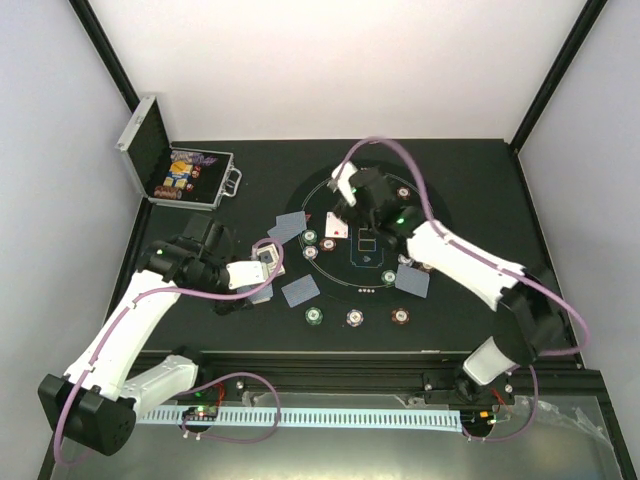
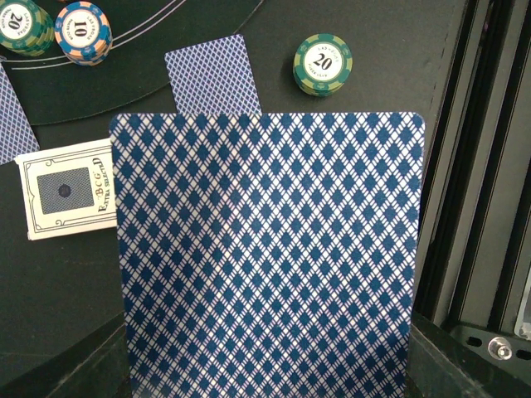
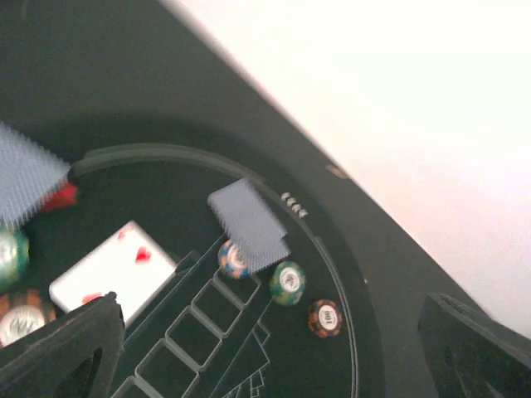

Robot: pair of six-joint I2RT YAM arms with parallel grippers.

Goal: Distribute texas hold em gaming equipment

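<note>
Chips in three low stacks stand in a row on the near side of the black table point(image 1: 470, 170): green chip stack point(image 1: 316, 316), white chip stack point(image 1: 355, 318), brown-red chip stack point(image 1: 401, 316).

Just left of that row, the left gripper point(image 1: 252, 283) is clamped on a held card point(image 2: 265, 249). Its blue-diamond back faces the wrist camera and its free edge points away from the wrist. The lower end is cut off by the frame, so the long axis cannot be confirmed, nor whether this is one card or several.

A card box point(image 2: 66, 186) lies flat beside it, long axis across the wrist view.

Just beyond, the first face-down card point(image 1: 300, 290) lies flat, its long axis running away from the left gripper toward the table centre. The second face-down card point(image 1: 412, 280) lies beside the right forearm. The third face-down card point(image 1: 288, 227) lies farther back on the left.

Near the centre, a face-up card point(image 1: 337, 224) with red pips lies at a slant. The right gripper point(image 1: 345, 205) hangs above it, fingers point(image 3: 58, 348) spread wide.

A far chip point(image 1: 403, 192) sits behind the right gripper.

At the far left corner, a silver case point(image 1: 150, 150) stands open.
</note>
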